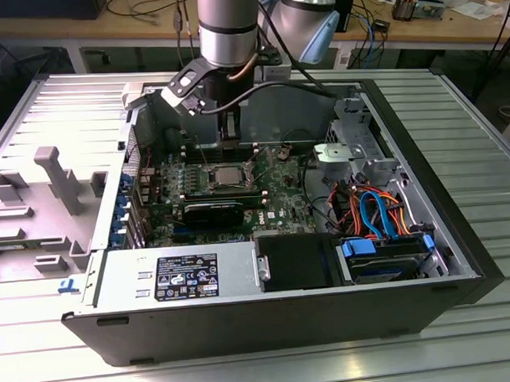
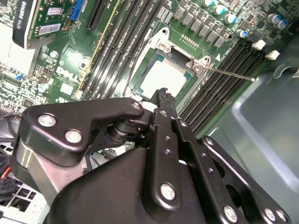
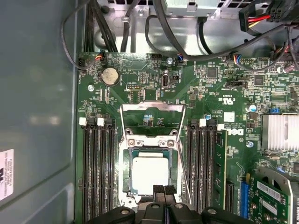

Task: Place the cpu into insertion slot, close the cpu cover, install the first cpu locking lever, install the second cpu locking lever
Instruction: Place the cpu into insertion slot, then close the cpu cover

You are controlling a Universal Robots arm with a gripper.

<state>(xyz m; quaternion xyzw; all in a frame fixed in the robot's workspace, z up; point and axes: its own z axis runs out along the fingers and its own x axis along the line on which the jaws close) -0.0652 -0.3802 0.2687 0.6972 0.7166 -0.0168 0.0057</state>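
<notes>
Just above the chip [image 3: 149, 173] seated in its socket [image 3: 124, 175], the gripper [image 3: 159, 188] sits pinched shut, empty — swinging the open cover [image 3: 152, 108] down wants a gentle, even push.

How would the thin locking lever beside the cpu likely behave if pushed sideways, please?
The locking lever is a long, very thin metal rod, so it will probably flex springily rather than stay rigid. It looks anchored at its end near the cpu, so it likely pivots there instead of sliding.

The silvery cpu [image 3: 149, 173] lies flat in the insertion slot [image 3: 125, 179], cpu cover [image 3: 150, 108] open.
</notes>
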